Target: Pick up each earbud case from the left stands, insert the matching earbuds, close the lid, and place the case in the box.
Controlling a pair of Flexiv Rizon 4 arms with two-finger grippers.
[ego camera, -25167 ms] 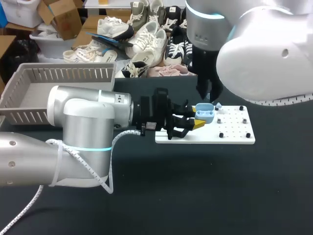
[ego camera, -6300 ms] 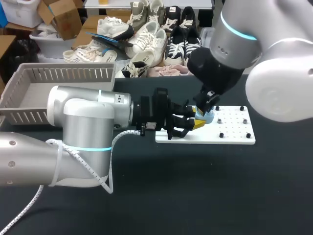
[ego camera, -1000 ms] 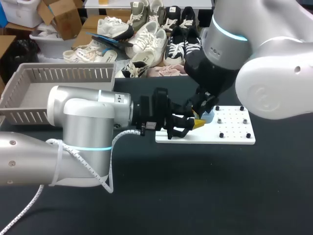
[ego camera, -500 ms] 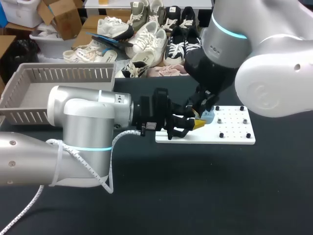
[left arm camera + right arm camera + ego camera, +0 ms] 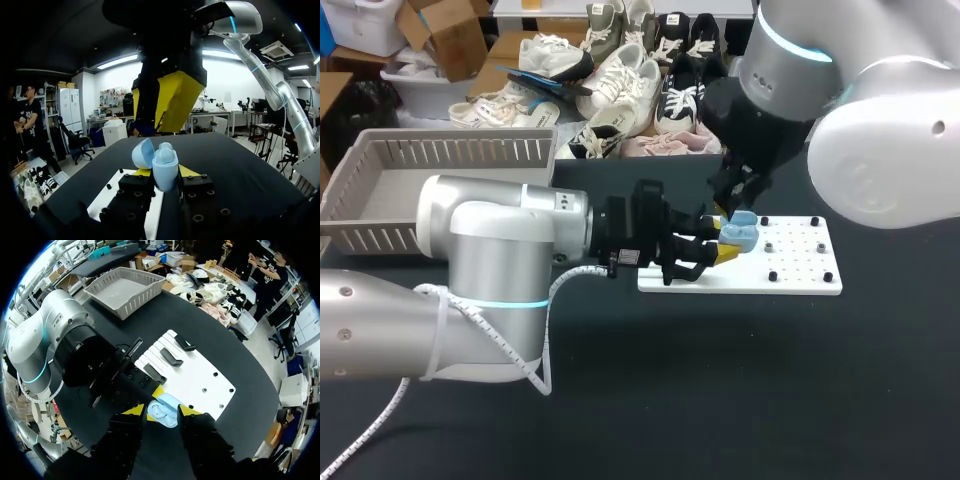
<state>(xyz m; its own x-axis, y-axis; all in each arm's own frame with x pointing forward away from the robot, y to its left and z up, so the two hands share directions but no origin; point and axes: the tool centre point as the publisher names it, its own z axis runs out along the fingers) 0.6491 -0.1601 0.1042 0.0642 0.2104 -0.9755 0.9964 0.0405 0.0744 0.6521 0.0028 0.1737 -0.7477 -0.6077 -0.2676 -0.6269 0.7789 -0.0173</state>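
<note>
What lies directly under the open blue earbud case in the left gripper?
The white board lies below the earbud case; the patch right beneath is covered by the case and the left gripper.

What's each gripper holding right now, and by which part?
Left gripper holds the open blue earbud case by its lower body, fingers on opposite sides. Right gripper, open above it, holds nothing.

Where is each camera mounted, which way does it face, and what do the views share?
Head view: above and behind, facing down; both arms show.
Left wrist view: on left wrist, facing along the left gripper at the earbud case.
Right wrist view: on right wrist, facing down past the right gripper onto the white board.
All three share the earbud case.
</note>
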